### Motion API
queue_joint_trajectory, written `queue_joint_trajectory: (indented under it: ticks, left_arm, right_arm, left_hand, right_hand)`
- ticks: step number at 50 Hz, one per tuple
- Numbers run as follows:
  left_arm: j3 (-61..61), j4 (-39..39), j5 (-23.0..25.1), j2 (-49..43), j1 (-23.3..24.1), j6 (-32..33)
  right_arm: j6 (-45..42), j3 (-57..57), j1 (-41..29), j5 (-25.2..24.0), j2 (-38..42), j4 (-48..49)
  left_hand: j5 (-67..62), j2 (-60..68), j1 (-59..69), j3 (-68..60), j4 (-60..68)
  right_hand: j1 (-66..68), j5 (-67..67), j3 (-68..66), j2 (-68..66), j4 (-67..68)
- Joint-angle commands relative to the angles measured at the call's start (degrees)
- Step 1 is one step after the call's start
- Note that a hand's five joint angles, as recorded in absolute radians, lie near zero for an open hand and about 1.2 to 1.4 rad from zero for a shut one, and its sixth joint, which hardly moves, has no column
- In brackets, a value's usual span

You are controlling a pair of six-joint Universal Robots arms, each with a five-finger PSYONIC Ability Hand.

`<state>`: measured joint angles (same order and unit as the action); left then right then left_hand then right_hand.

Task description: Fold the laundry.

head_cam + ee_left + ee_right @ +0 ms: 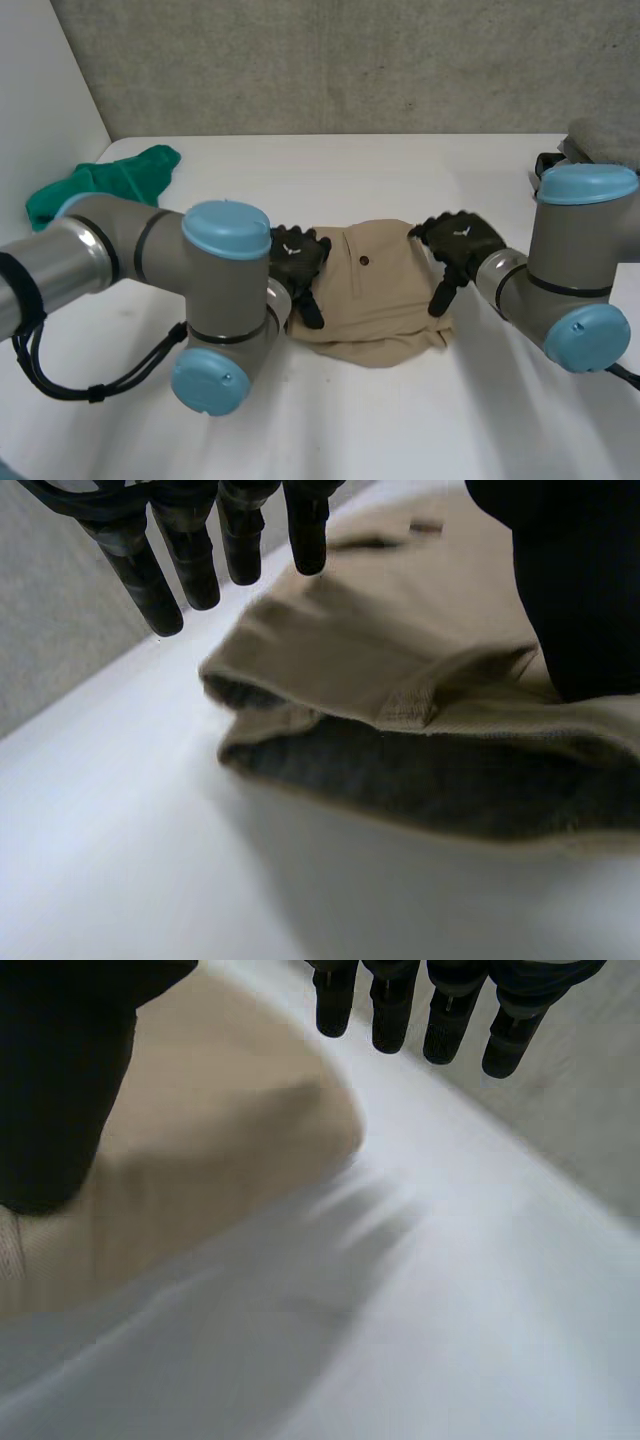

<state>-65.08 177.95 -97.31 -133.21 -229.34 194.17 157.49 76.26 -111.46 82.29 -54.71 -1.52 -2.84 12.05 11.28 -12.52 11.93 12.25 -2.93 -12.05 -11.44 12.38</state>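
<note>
We see the tan garment [375, 290], probably shorts, folded fairly flat mid-tabletop [400, 170]. Our left hand [298, 255] is at its left edge and our right hand [460, 240] at its right edge, both with fingers straight, gripping nothing. A green cloth [110, 180] lies far left and a grey cloth [605, 140] far right, both well apart from it.
</note>
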Motion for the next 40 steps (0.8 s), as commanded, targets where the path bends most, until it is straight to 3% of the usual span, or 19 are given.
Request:
queue_joint_trajectory:
  ticks: [1, 5, 8, 13, 17, 29, 40]
  left_arm:
    - [0.7, 3.8, 7.0, 9.5, -1.8, -0.5]
    - [2.1, 5.1, 12.7, 12.4, -3.2, -0.5]
    - [5.0, 4.2, 20.0, 13.2, -3.6, -0.8]
    - [8.5, -2.9, 32.8, 13.4, -4.5, -3.0]
    - [8.9, -5.7, 38.5, 13.4, -5.0, -4.6]
    - [8.1, -5.6, 39.8, 13.3, -4.4, -5.0]
    - [8.1, -5.6, 39.8, 13.3, -4.5, -5.0]
  right_arm:
    - [-0.3, 10.4, -4.4, 0.9, -13.4, 10.1]
    - [-0.6, 18.0, -7.2, 0.9, -15.5, 15.0]
    - [-1.4, 24.1, -9.4, 1.0, -16.0, 18.6]
    - [-2.7, 31.3, -11.8, 1.7, -15.2, 25.5]
    - [-2.9, 34.0, -12.3, 3.7, -11.4, 35.1]
    - [-5.4, 27.3, -12.0, 4.9, -0.2, 42.5]
    - [-6.1, 21.7, -11.9, 4.3, 2.5, 46.1]
  left_hand:
    - [-0.4, 1.2, 2.0, -0.7, 1.3]
    - [-0.6, 1.4, 2.1, -0.9, 1.5]
    - [-1.1, 1.9, 2.6, -1.4, 2.0]
    - [-0.9, 1.7, 2.5, -1.2, 1.8]
    - [-1.2, 2.0, 2.8, -1.6, 2.2]
    - [-1.4, 2.2, 3.0, -1.7, 2.3]
    - [-1.2, 2.0, 2.8, -1.6, 2.2]
  right_hand:
    - [-2.3, 2.9, 2.1, 1.4, -2.4]
    - [-2.3, 2.9, 2.1, 1.4, -2.4]
    - [-2.3, 2.9, 2.1, 1.4, -2.4]
    - [-2.3, 2.9, 2.1, 1.4, -2.4]
    - [-2.3, 2.9, 2.1, 1.4, -2.4]
    - [-2.3, 2.9, 2.1, 1.4, -2.4]
    - [3.9, -3.2, -4.1, -4.7, 3.7]
